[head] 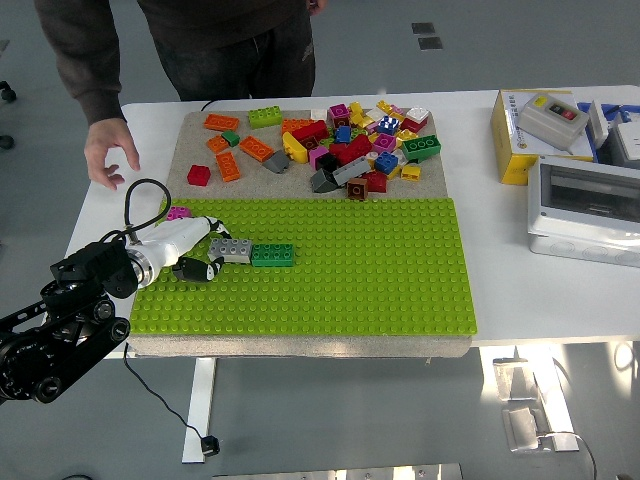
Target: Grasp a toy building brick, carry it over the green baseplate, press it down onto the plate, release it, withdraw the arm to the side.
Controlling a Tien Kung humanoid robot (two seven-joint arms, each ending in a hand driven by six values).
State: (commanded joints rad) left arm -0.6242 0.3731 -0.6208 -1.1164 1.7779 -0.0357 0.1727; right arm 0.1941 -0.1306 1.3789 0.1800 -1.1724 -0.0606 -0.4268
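Just right of the white hand, a grey brick and dark green brick sit on the lime baseplate; a pink brick lies beyond it.

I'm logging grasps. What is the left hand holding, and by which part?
Left hand touches the grey brick at its left end; whether the fingers actually grip it cannot be told.

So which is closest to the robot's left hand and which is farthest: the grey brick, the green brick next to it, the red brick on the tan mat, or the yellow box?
From the left hand:
1. Grey brick, right at its fingertips.
2. Green brick, joined on the grey one's right.
3. Red brick, farther back on the mat.
4. Yellow box, far right.
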